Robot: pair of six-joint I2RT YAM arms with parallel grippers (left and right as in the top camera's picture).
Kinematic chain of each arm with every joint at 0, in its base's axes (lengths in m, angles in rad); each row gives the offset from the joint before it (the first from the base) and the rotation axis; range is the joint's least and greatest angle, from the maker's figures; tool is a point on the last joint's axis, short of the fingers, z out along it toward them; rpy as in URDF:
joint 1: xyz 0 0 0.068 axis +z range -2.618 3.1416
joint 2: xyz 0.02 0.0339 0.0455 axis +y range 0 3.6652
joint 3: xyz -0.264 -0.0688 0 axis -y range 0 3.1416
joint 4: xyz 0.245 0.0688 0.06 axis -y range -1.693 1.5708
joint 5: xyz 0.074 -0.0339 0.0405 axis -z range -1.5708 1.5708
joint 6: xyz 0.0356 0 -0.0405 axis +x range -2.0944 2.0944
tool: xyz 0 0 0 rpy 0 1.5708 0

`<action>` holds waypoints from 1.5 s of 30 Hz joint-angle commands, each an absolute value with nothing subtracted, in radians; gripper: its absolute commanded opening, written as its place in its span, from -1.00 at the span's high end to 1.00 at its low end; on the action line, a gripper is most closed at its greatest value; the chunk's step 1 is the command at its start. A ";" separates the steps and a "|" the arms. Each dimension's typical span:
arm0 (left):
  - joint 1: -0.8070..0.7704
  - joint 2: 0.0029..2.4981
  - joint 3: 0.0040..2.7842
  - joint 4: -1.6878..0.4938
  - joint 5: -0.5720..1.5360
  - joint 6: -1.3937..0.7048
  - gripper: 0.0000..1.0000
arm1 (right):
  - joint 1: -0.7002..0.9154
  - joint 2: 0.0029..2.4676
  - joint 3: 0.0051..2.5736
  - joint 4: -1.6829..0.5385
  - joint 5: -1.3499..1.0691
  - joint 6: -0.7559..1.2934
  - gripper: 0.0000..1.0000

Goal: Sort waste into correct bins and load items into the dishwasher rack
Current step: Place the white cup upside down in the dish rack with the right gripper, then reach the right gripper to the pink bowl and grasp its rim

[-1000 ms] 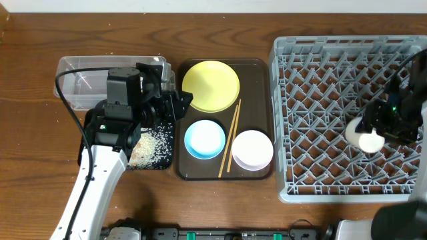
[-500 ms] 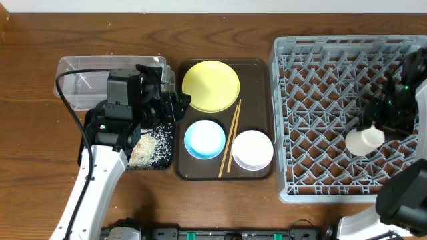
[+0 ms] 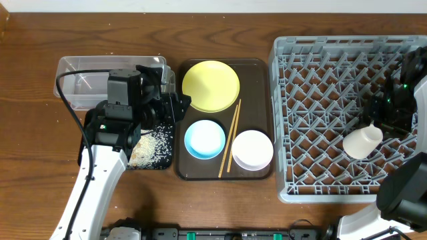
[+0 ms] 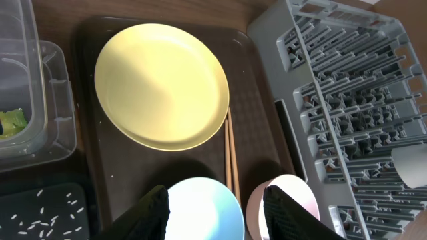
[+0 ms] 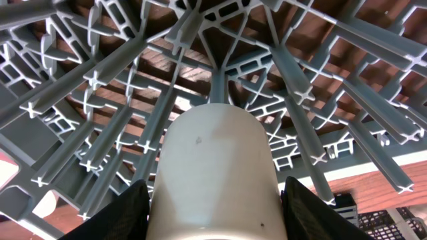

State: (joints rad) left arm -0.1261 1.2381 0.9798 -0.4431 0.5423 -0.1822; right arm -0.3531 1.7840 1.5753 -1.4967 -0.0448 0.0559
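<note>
Right gripper (image 5: 213, 217) clamping cup (image 5: 213, 150) between fingers, rack (image 5: 215, 83) pegs showing just beyond. Left gripper (image 4: 217, 217) partly open, hovering over blue bowl (image 4: 200, 212); chopsticks (image 4: 229, 160) lying ahead, plate (image 4: 160, 83) sitting farther on.

table (image 3: 220, 200): brown wood grain | far edge: pale strip (image 3: 200, 5) | light: even, soft sheen

The left arm (image 3: 93, 180) has a white link, a boxy black wrist and a black cable (image 3: 61, 93) looping at nine o'clock. The right arm (image 3: 393, 113) is black, with a green light (image 3: 403, 85).
</note>
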 commanded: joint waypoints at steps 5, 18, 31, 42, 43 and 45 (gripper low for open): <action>-0.123 1.237 0.983 -0.448 0.528 -0.168 0.03 | -0.361 1.782 1.644 -1.523 -0.087 0.044 0.98; -0.123 1.237 0.983 -0.479 0.485 -0.168 0.03 | -0.361 1.779 1.656 -1.473 -0.075 0.044 0.98; -0.123 1.237 0.983 -0.479 0.485 -0.168 0.02 | -0.361 1.779 1.535 -1.409 -0.061 0.044 0.16; -0.123 1.237 0.983 -0.583 0.458 -0.168 -0.18 | -0.339 1.760 1.610 -1.425 -0.104 0.018 -0.32; -0.123 1.237 0.983 -0.606 0.448 -0.168 -0.18 | -0.328 1.750 1.629 -1.425 -0.115 0.008 -0.32; -0.123 1.237 0.983 -0.654 0.421 -0.168 -0.18 | -0.298 1.722 1.660 -1.417 -0.149 -0.015 -0.32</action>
State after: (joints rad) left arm -0.1261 1.2381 0.9794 -0.6209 0.4675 -0.1791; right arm -0.3389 1.7813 1.5959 -1.4227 -0.0937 0.0315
